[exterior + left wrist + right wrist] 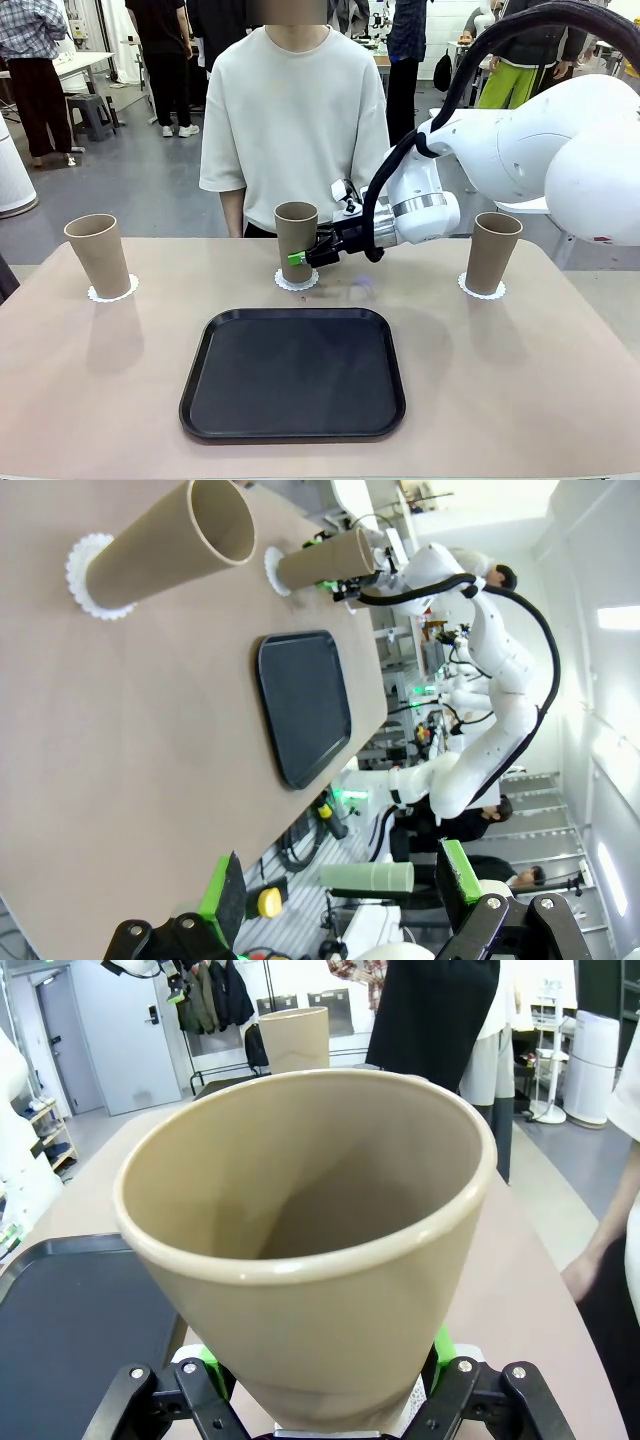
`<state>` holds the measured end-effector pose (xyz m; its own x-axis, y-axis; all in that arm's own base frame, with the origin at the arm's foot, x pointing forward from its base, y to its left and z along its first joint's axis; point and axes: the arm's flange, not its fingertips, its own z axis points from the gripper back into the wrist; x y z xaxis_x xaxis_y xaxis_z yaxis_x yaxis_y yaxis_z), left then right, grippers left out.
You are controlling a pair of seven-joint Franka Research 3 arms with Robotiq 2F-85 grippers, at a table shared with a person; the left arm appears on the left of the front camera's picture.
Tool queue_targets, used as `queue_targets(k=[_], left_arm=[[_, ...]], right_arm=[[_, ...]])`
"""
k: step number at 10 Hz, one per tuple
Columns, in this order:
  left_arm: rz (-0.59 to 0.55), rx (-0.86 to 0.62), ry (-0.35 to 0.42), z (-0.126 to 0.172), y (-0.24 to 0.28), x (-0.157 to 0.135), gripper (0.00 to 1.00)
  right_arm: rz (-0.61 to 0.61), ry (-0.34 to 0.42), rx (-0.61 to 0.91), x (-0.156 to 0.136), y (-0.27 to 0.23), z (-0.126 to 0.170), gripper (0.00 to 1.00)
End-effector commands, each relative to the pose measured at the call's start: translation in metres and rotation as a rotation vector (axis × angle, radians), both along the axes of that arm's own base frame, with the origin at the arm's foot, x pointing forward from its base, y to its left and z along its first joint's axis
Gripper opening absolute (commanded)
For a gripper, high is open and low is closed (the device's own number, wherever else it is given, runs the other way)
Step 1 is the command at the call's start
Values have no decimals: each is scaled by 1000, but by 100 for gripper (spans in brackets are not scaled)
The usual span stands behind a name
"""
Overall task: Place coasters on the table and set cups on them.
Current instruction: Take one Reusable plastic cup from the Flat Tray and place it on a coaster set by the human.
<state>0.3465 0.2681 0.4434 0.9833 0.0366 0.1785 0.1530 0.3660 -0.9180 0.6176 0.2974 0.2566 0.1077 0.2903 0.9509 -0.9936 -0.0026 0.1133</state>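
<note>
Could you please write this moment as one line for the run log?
right gripper: shut on middle cup, held just above its coaster | left gripper: open, empty, off the table | side cups: on coasters | tray: empty

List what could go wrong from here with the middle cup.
1. The right end effector is shut on the middle cup near its base; opening before it is set down could tip the tall cup.
2. Dragging the cup as it lands could shift the light paper coaster under it.
3. The person stands just behind that cup, so a wide retreat could brush them.
</note>
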Motion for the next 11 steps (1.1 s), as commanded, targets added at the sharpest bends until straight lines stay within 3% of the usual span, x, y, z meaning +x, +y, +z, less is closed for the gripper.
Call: queue_targets(k=[1,11], left_arm=[[9,-2,-2,1,1,-1,100],[9,-2,-2,1,1,-1,100]], right_arm=[[7,1,7,-1,1,1,84],[35,-45,-17,3,7,-14,84]])
